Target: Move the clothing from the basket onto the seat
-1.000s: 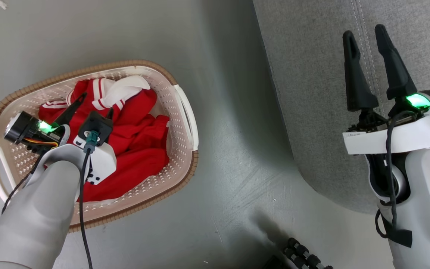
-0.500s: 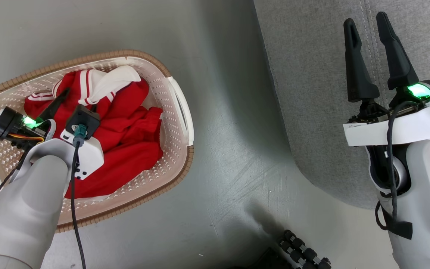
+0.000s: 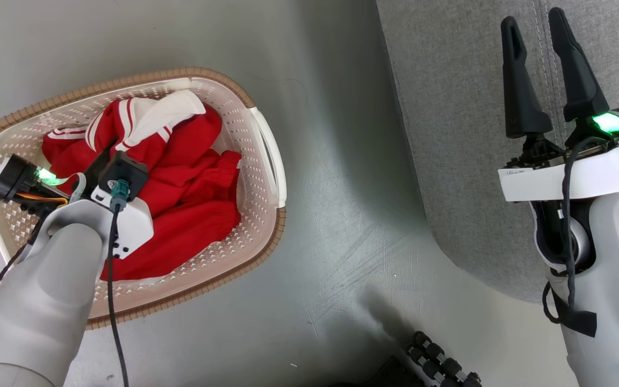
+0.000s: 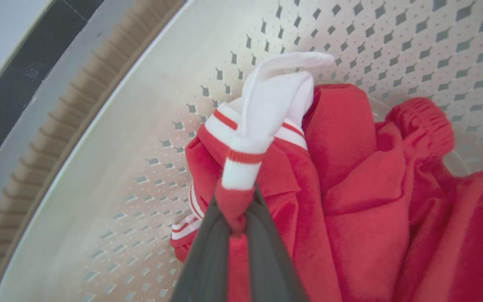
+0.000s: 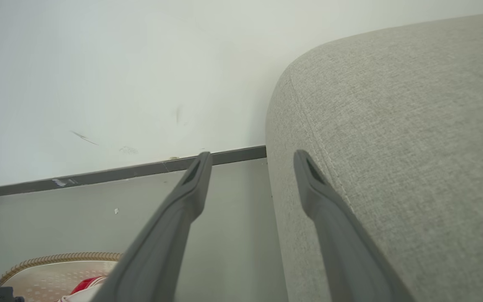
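So the big grey woven-fabric sofa (image 3: 465,134) takes up the right side, rounded corner and stitched seams and all. Over on the left, on the smooth grey floor (image 3: 342,226), sits the cream-white perforated plastic laundry basket (image 3: 258,177) with its brown rim, well apart from the sofa. The soft red sports clothing (image 3: 191,188), white panels and striped trim, is bunched up inside it. The left gripper (image 4: 235,212) is down in the basket, fingers pinched on a red fold just below a striped cuff. The right gripper (image 3: 532,19) hovers over the sofa, fingers spread, nothing between them.
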